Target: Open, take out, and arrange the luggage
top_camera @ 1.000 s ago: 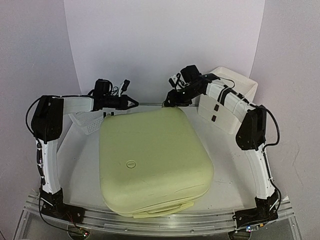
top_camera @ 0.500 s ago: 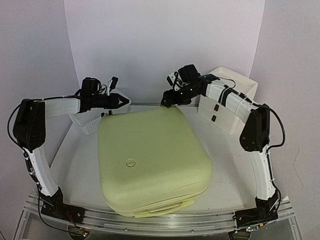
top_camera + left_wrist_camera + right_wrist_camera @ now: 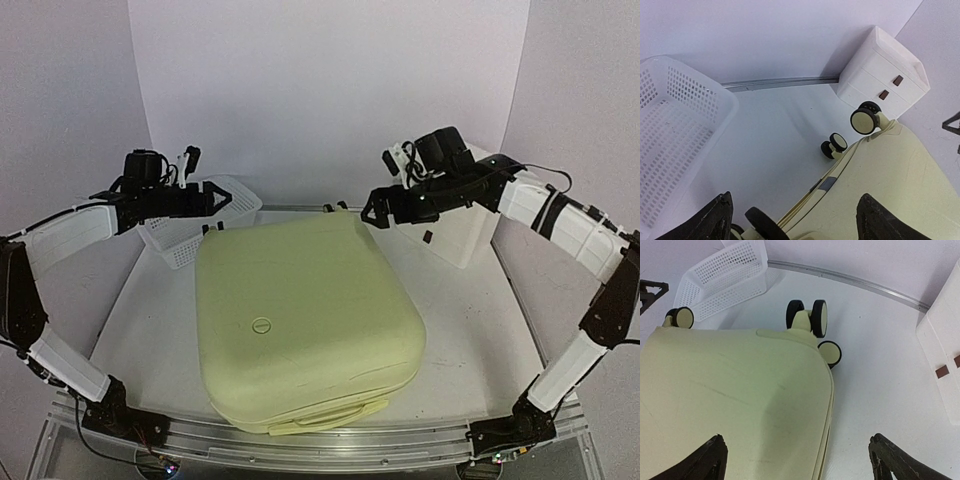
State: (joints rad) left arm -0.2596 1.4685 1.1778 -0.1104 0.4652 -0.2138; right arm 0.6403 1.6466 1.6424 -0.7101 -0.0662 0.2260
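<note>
Since both arms have pulled back from the luggage (image 3: 305, 320), which lies flat and shut on the table (image 3: 160, 320), I see my left gripper (image 3: 218, 197) off its far left corner and my right gripper (image 3: 370, 212) off its far right, fingers spread wide, holding nothing, so I think opening it is still to do.

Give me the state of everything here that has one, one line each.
suitcase: closed, lying flat on the table, wheels toward the far end.
basket: upright, nothing seen inside.
drawer box: drawers shut.
left gripper: open, holding nothing, over the basket.
right gripper: open, holding nothing, by the suitcase's far right corner.
</note>
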